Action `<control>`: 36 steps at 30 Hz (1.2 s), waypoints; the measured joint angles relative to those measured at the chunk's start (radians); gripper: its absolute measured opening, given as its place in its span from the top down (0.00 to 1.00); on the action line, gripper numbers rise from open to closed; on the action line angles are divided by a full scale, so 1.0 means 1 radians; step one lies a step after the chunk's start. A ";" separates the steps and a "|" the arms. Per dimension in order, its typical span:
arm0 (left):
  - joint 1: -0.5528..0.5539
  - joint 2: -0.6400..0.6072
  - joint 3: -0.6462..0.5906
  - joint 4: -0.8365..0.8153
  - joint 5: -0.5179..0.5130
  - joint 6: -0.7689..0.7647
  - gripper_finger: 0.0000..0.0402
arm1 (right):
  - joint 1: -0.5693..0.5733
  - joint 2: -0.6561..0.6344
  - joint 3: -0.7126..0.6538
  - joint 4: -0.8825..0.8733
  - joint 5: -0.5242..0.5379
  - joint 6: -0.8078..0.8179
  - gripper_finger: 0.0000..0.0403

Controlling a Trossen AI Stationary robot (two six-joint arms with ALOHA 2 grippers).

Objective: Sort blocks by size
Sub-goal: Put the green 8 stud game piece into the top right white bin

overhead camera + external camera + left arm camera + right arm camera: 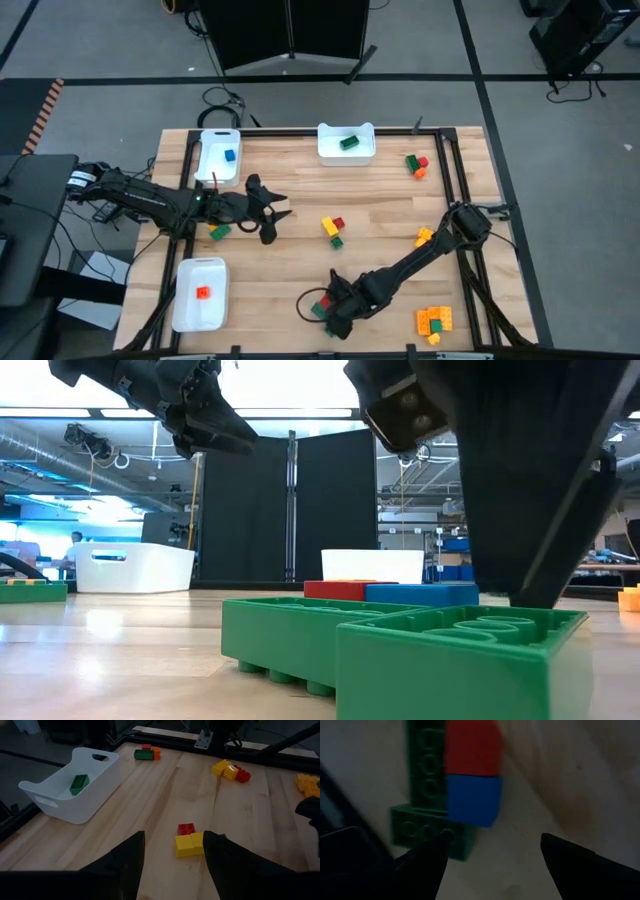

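A cluster of blocks (320, 305) lies flat near the table's front edge: two green bricks (422, 795), a red one (472, 747) and a blue one (472, 800). In the low view the green bricks (400, 645) fill the foreground. My right gripper (492, 847) hangs open just above this cluster, pointing steeply down, with the blue brick's end in front of the gap. My left gripper (278, 222) stands open and high above the table's left middle, with nothing between its fingers. A yellow, red and green cluster (189, 840) lies beyond it. My right gripper has one fingertip (432, 857) at the near corner of the short green brick (415, 832). I cannot tell whether it touches. The other finger stands over bare wood.
Three white trays: far left (205, 165) with a blue brick, far middle (365, 152) with a green brick, near left (185, 305) with an orange-red brick. Loose blocks lie at far right (416, 165), right middle (424, 237), near right (434, 320) and under the left arm (218, 232).
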 joint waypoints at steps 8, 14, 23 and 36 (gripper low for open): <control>0.000 0.000 0.000 0.000 0.000 0.000 0.48 | -0.011 0.005 -0.003 -0.084 -0.035 0.000 0.19; 0.000 0.000 0.000 -0.002 0.000 0.000 0.48 | -0.010 -0.001 -0.003 -0.208 -0.050 0.000 0.19; 0.000 0.000 0.000 -0.003 0.000 0.000 0.48 | -0.016 -0.023 -0.003 -0.483 0.006 0.022 0.21; 0.000 0.000 0.000 -0.003 0.000 -0.001 0.48 | -0.015 -0.188 -0.003 -0.448 0.123 -0.277 0.21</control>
